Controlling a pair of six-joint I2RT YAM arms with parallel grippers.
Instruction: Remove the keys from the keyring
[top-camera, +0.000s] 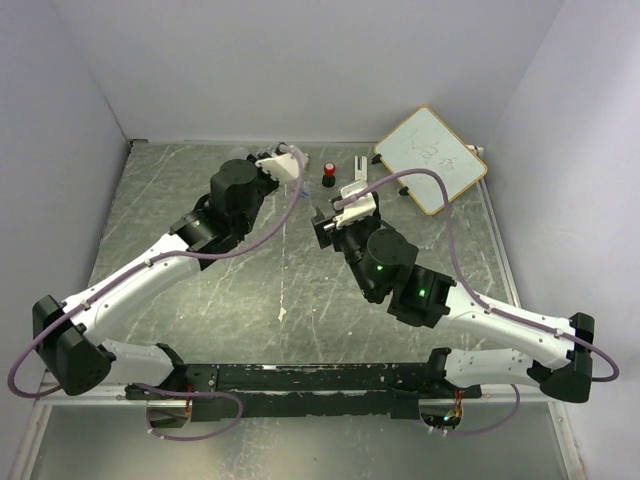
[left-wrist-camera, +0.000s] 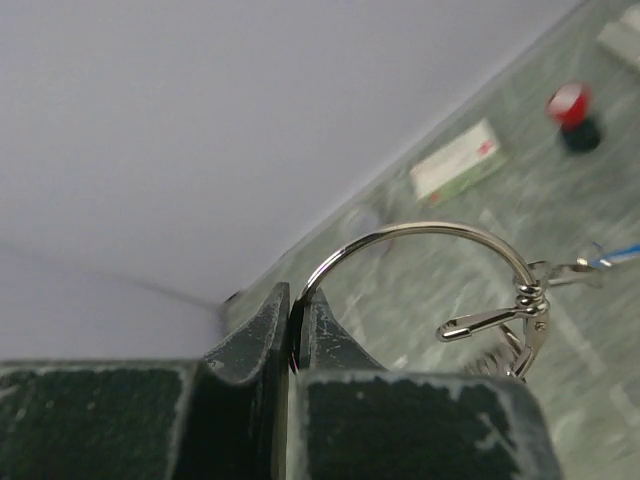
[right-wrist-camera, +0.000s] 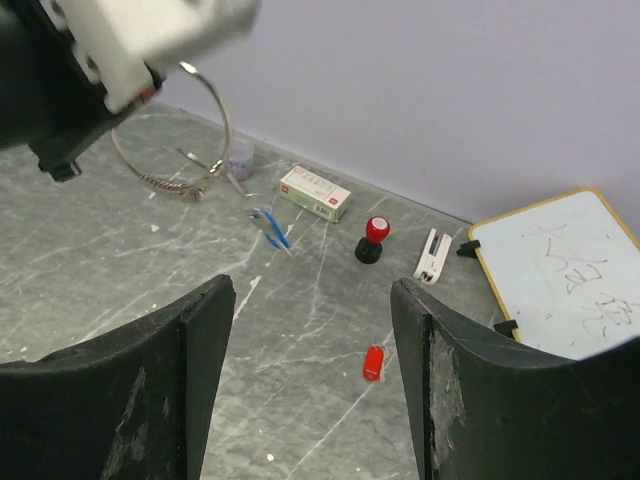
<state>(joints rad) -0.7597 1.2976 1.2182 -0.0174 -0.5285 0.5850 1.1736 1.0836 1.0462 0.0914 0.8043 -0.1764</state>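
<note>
Left hand (left-wrist-camera: 293, 322) clamped on keyring (left-wrist-camera: 440, 232); right hand (right-wrist-camera: 311, 305) wide open, empty; red key (right-wrist-camera: 373, 362) on table (right-wrist-camera: 100, 262); whiteboard (right-wrist-camera: 565, 275) writing illegible

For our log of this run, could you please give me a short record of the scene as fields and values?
left gripper: shut on the keyring, pinching its wire near the back wall
right gripper: open, holding nothing, above the table
red key: lies alone on the table, off the ring
blue key: hanging from the ring's dangling clips
other items: black stamp with red top, small box, whiteboard
</note>
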